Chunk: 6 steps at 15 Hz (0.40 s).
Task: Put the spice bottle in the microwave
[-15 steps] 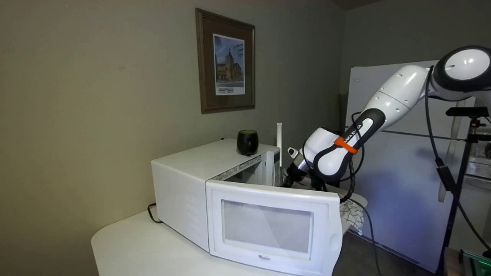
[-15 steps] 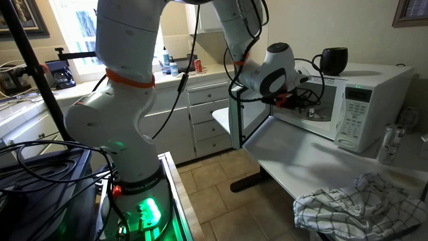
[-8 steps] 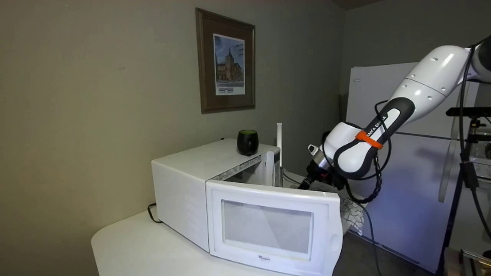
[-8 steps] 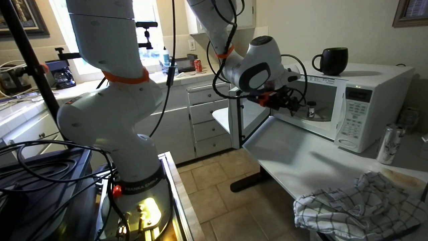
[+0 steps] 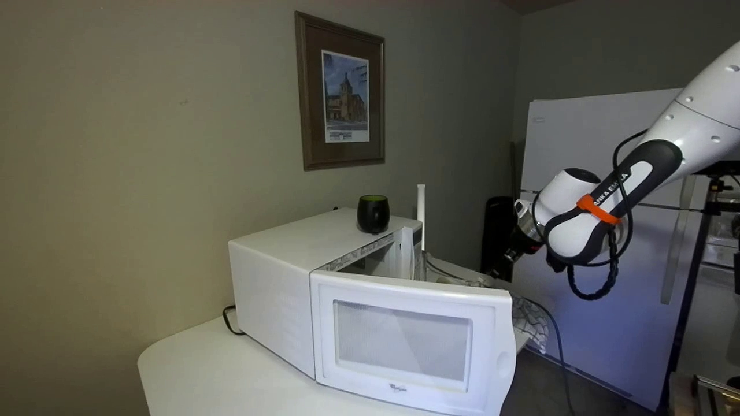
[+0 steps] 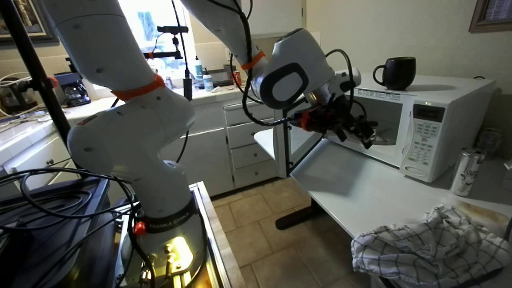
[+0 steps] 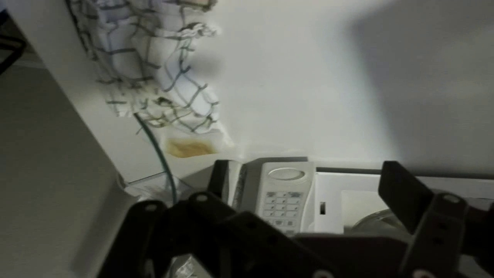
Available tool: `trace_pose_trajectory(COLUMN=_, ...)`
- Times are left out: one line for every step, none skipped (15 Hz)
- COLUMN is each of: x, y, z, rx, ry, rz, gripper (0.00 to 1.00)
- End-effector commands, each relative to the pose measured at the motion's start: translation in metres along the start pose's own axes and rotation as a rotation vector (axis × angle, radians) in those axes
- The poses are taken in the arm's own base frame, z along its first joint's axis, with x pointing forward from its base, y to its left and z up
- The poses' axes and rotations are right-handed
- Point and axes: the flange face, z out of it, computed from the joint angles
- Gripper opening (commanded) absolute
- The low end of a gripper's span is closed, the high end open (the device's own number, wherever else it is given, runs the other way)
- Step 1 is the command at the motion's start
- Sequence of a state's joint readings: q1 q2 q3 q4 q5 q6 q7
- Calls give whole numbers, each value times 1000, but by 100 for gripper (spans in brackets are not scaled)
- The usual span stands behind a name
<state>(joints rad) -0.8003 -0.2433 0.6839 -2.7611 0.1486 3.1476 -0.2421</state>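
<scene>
The white microwave (image 5: 272,312) stands on the table with its door (image 5: 491,323) swung wide open. In an exterior view its open cavity and side (image 6: 464,120) face my arm. The spice bottle is hidden now, behind my gripper's fingers in that view; half a second ago it stood upright inside the microwave. My gripper (image 6: 355,140) is just outside the microwave's opening, tilted down. In the wrist view the gripper (image 7: 308,181) has its fingers wide apart with nothing between them; the keypad panel (image 7: 283,199) and glass turntable (image 7: 380,220) show beyond.
A black mug (image 6: 400,74) sits on top of the microwave. A silver can (image 6: 466,172) stands beside it. A checked cloth (image 6: 428,244) lies on the table (image 6: 352,180) near its front edge. The open door (image 6: 283,156) juts out beside my arm.
My arm has drawn back from the microwave's opening, toward its base and the cloth side. The gripper came out empty and open. The bottle stayed inside as I pulled away, then became covered.
</scene>
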Motion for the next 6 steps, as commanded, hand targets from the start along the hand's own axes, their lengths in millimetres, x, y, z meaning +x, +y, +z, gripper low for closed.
trace_pose_trajectory(x=16, y=34, z=-40, rx=-103, ry=61, rz=-11, gripper=100)
trace_pose_trajectory(x=23, y=40, z=-51, rx=-127, ry=92, rz=-8, gripper=100)
trace_pose_trajectory(x=30, y=41, z=-61, rx=-141, ry=130, rz=-9, gripper=100)
trace_pose_trajectory(x=24, y=39, z=-40, rx=-107, ry=94, rz=-3, gripper=100)
trace_pose_trajectory(x=29, y=43, z=-49, rx=-124, ry=116, rz=-4, gripper=100)
trace_pose_trajectory(x=32, y=43, z=-55, rx=-134, ry=129, rz=-6, gripper=100)
